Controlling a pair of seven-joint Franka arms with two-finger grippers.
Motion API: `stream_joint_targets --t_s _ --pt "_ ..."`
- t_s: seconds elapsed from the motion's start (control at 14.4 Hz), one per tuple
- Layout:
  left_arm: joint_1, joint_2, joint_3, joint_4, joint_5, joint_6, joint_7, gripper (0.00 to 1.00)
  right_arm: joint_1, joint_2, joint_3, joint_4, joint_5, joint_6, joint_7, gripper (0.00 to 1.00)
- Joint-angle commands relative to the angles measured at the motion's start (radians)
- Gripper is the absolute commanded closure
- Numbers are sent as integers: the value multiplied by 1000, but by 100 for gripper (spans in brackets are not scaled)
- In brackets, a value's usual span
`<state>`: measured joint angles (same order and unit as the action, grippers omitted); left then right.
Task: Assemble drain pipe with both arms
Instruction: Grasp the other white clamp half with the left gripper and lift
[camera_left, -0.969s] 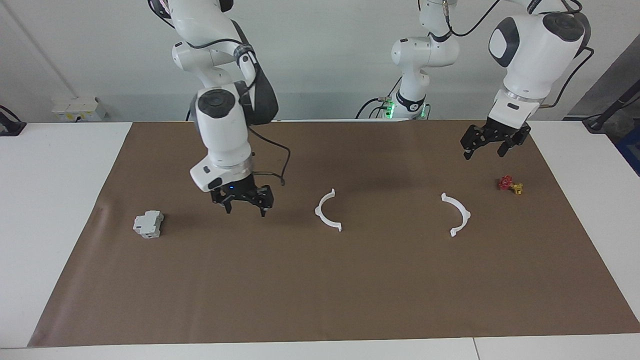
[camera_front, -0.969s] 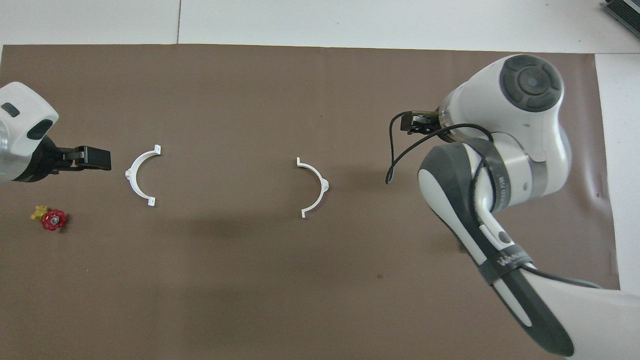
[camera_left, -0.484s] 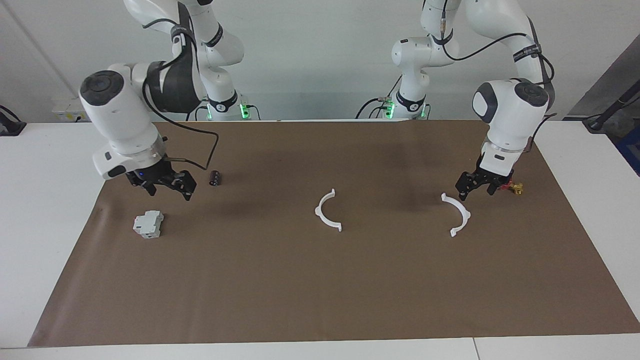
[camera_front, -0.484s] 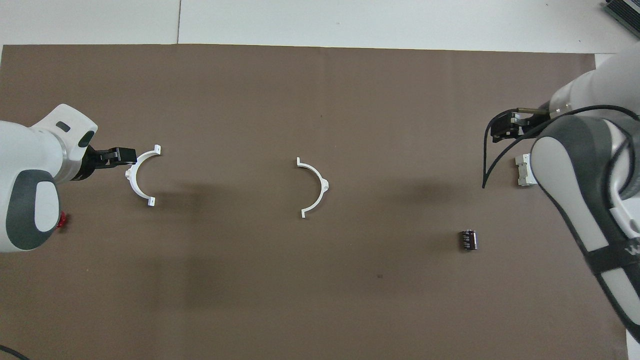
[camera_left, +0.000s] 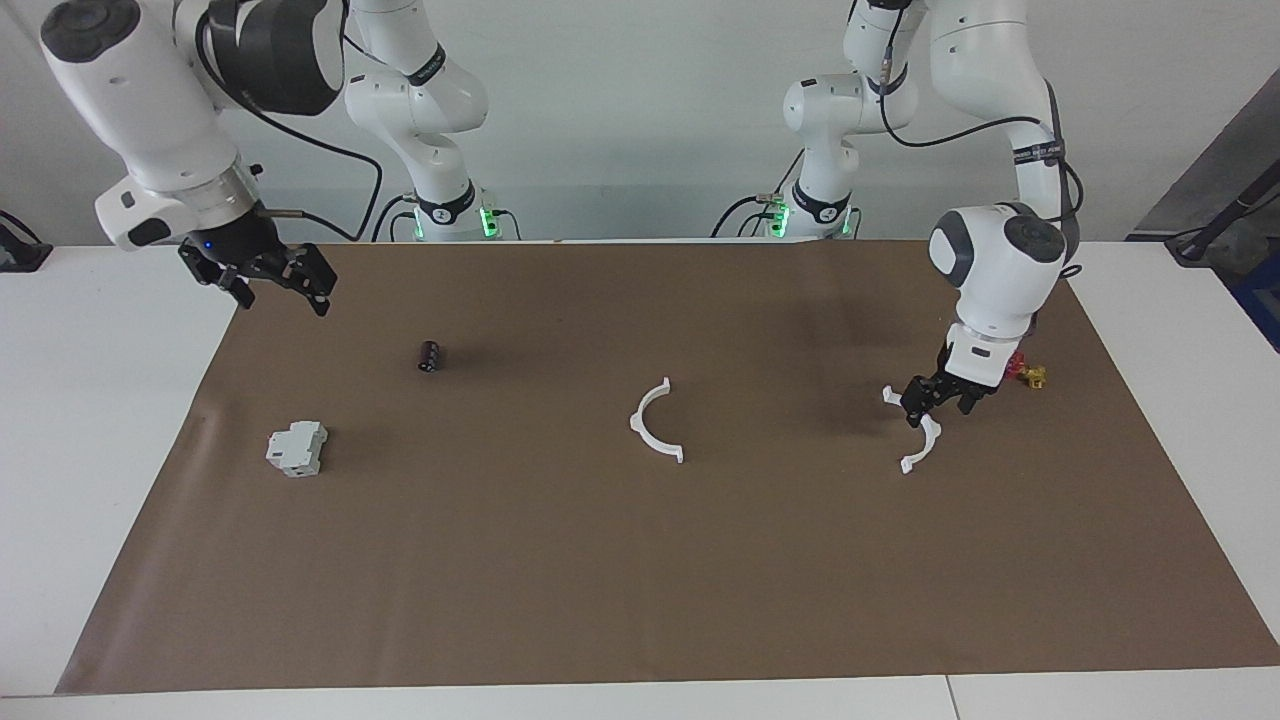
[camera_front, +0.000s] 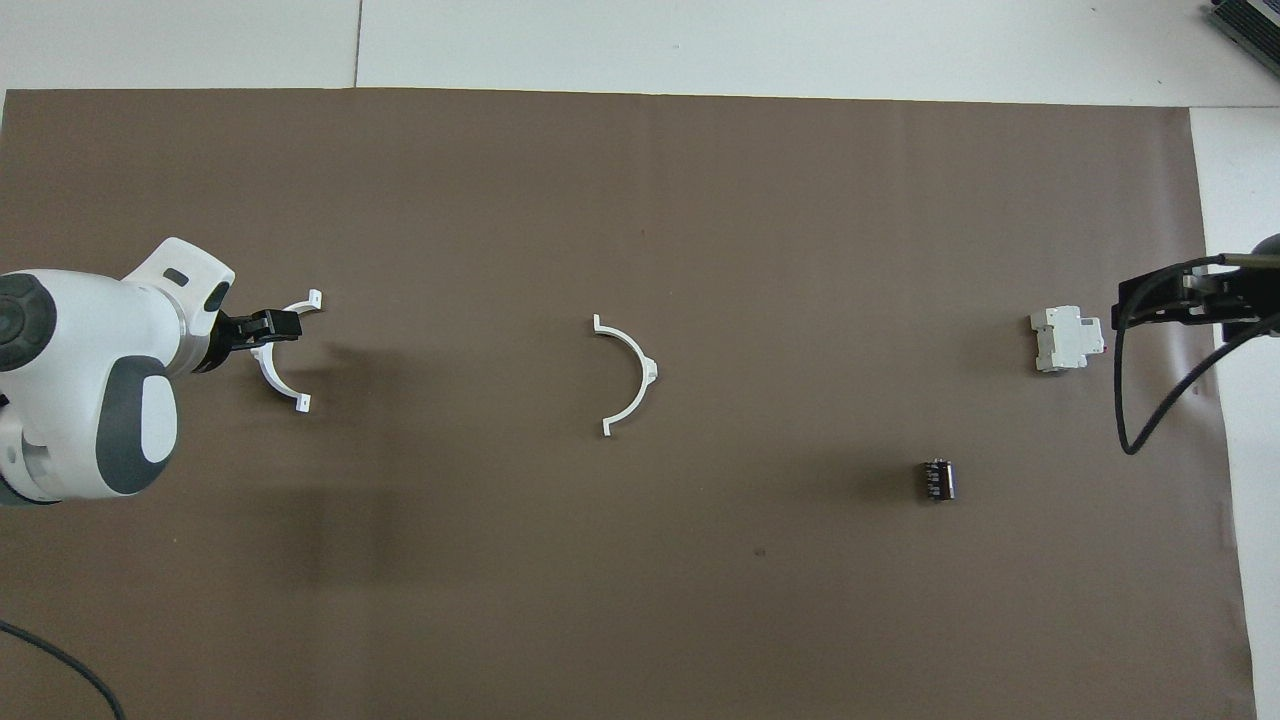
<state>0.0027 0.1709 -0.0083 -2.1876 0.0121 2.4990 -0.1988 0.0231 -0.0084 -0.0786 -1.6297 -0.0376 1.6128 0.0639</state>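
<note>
The left black two-finger gripper (camera_left: 932, 402) stood open, low over one thin white plastic half-ring (camera_left: 922, 442), holding nothing. The right gripper (camera_left: 262, 279) hung open and empty above the brown mat's (camera_left: 640, 580) edge, at three o'clock from the grey-white boxy block (camera_left: 297, 448) in the overhead view.

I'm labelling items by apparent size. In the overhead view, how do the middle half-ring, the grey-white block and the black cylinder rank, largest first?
1. Middle half-ring, widest span by far.
2. Grey-white block, compact but clearly bulkier than the cylinder.
3. Black cylinder, smallest.
All lie flat on the mat, so nearness hardly skews this.

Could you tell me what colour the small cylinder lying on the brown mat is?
Black: the small cylinder shows best in the facing view.
</note>
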Motion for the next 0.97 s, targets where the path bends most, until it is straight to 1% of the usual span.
stream_joint_targets --t_s 0.0,0.14,0.35,0.48,0.62,0.69,0.83,0.9 --pt "2 -22 1 -46 -14 23 -54 0 36 -30 16 -4 -54 -27 -26 0" --pt "-1 -24 1 -44 -14 15 -64 0 58 -54 14 -32 -50 -40 -26 0" --pt "5 -24 1 -53 -14 26 -70 1 58 -51 13 -30 7 -19 -39 0" --pt "3 -22 1 -66 -14 34 -73 2 49 -45 13 -15 13 -36 -48 0" --pt "-1 -21 -1 -90 -14 78 -91 5 40 -32 11 32 13 -98 -74 0" --pt "-1 -21 1 -101 -14 96 -93 9 37 -25 7 54 15 -131 -97 0" --pt "-1 -21 1 -103 -14 98 -91 24 31 -22 2 59 24 -142 -133 0" --pt "-3 -19 1 -103 -14 98 -91 40 9 -22 -1 59 74 -134 -131 0"
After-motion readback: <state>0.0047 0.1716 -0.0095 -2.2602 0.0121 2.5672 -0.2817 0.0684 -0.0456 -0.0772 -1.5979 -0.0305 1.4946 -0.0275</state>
